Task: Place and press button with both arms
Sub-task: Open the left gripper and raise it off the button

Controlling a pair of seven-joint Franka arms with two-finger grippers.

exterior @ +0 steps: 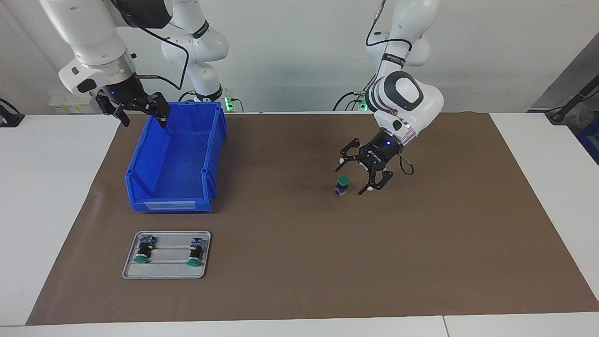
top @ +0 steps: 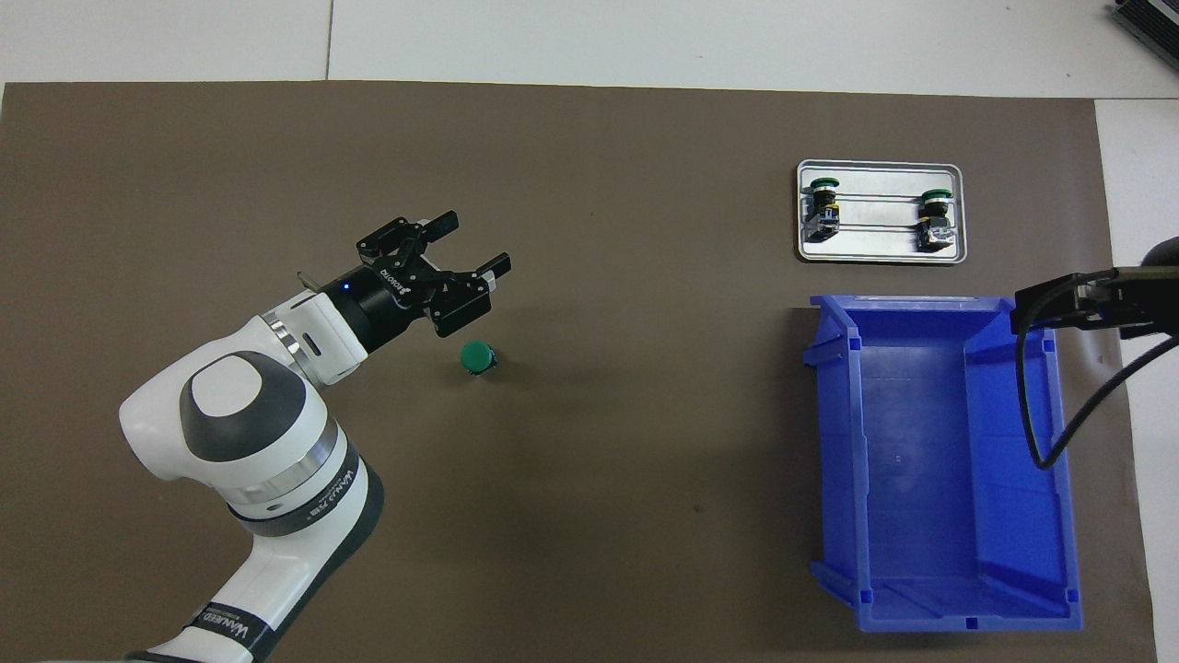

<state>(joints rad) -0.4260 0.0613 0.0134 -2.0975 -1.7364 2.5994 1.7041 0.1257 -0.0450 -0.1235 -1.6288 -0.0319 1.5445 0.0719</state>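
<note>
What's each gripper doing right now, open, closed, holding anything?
Left gripper: open, empty, beside the button.
Right gripper: open, empty, over the blue bin.
</note>
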